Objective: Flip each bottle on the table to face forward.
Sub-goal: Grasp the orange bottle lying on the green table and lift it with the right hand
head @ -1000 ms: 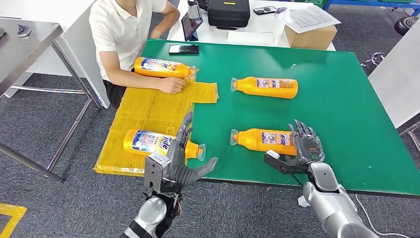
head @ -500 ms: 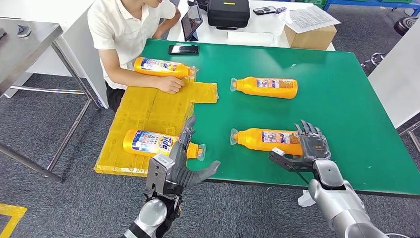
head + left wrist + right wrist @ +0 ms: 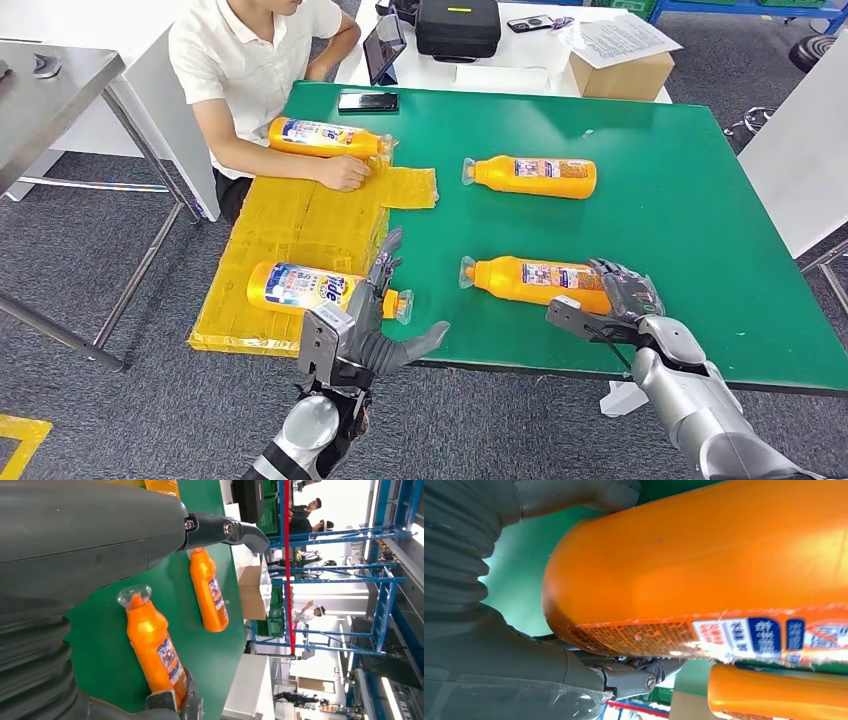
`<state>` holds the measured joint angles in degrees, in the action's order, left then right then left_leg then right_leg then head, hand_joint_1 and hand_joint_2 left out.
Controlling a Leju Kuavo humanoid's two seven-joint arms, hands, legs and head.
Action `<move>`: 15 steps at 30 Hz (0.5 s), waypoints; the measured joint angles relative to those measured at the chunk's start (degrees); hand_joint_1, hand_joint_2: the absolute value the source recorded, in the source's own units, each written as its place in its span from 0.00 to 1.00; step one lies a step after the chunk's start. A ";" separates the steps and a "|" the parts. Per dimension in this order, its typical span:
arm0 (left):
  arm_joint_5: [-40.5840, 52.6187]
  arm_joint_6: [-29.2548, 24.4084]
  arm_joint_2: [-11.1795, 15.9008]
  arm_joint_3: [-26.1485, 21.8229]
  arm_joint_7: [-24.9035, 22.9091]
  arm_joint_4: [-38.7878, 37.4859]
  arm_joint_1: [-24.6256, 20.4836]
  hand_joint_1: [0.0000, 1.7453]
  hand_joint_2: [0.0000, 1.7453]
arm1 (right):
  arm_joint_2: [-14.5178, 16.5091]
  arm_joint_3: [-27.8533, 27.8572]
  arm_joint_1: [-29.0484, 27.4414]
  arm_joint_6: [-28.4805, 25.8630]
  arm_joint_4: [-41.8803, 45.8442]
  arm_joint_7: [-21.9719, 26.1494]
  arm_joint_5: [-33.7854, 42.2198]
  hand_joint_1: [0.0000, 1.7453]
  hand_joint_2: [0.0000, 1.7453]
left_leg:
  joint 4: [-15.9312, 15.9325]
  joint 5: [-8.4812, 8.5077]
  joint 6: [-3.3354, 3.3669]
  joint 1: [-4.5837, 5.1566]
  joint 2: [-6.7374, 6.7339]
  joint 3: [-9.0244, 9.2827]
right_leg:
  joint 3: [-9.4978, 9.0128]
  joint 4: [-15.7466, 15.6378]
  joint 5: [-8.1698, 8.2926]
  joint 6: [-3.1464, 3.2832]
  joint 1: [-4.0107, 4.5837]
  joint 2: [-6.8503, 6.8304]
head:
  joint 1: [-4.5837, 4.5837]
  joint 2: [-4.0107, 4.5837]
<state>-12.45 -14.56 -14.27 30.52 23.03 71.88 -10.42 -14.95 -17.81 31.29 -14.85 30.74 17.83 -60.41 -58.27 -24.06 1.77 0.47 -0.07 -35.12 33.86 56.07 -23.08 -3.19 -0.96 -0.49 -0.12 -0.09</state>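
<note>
The right hand (image 3: 622, 302) sits at the base end of the near right bottle (image 3: 535, 281), which lies on its side on the green bench (image 3: 690, 200) with its cap pointing toward the left hand. In the right wrist view the thumb lies on one side of the orange body and the fingers (image 3: 634, 677) reach under the other, so the hand appears to be closing on it, though I cannot tell whether the grip is firm yet. This looks like the grasp step of one flip. Next, the hand needs a secure hold, then a roll of the wrist to bring the front label up. The left hand (image 3: 370, 335) hovers with fingers spread, holding nothing, just beside the near left bottle (image 3: 300, 287) on the yellow cardboard (image 3: 300, 220).
</note>
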 joint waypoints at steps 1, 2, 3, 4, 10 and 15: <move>-0.09 0.04 -0.01 0.02 0.08 -0.01 -0.04 0.00 1.00 | -0.01 0.03 0.01 0.04 -0.10 0.75 0.62 1.00 1.00 | 0.00 0.00 0.00 0.00 -0.01 0.00 | 0.00 0.00 0.00 0.00 0.01 0.00 | 0.00 0.00; -0.14 0.09 -0.01 0.03 0.16 -0.02 -0.09 0.00 1.00 | -0.02 0.05 -0.01 0.05 -0.17 1.41 1.13 1.00 1.00 | 0.00 0.00 0.00 -0.01 -0.02 0.00 | 0.01 0.00 0.00 0.00 0.01 0.00 | 0.00 0.00; -0.16 0.15 -0.01 0.05 0.23 -0.02 -0.15 0.00 1.00 | -0.03 0.06 -0.02 0.05 -0.23 1.91 1.49 1.00 1.00 | 0.00 0.00 0.00 -0.01 -0.02 0.00 | 0.01 0.00 0.00 0.00 0.01 0.01 | 0.00 0.00; -0.18 0.20 -0.01 0.09 0.28 -0.03 -0.23 0.00 1.00 | -0.05 0.06 -0.02 0.05 -0.29 2.25 1.71 1.00 1.00 | 0.00 0.00 0.00 -0.01 -0.02 0.00 | 0.01 0.00 0.00 0.00 0.02 0.02 | 0.00 0.00; -0.31 0.24 -0.01 0.41 0.78 -0.08 -0.71 0.00 1.00 | -0.15 -0.09 -0.08 -0.33 -0.51 3.10 2.29 1.00 1.00 | 0.00 -0.01 0.00 -0.02 -0.04 0.00 | 0.02 0.00 0.00 0.00 0.02 0.04 | -0.01 0.00; 1.02 -3.47 -0.14 0.36 4.76 -0.02 -0.56 0.00 1.00 | -0.09 -0.06 -0.92 -1.02 -0.34 5.73 5.98 1.00 1.00 | 0.00 -0.01 0.00 -0.02 -0.03 0.00 | -0.02 0.00 0.00 0.00 0.02 0.04 | 0.00 0.00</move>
<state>-11.43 -18.03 -14.40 30.87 27.78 71.85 -10.97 -15.04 -17.87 30.37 -15.87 30.40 23.56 -54.43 -58.27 -24.06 1.77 0.46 -0.10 -35.12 33.85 56.07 -23.09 -3.18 -0.94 -0.45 -0.12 -0.09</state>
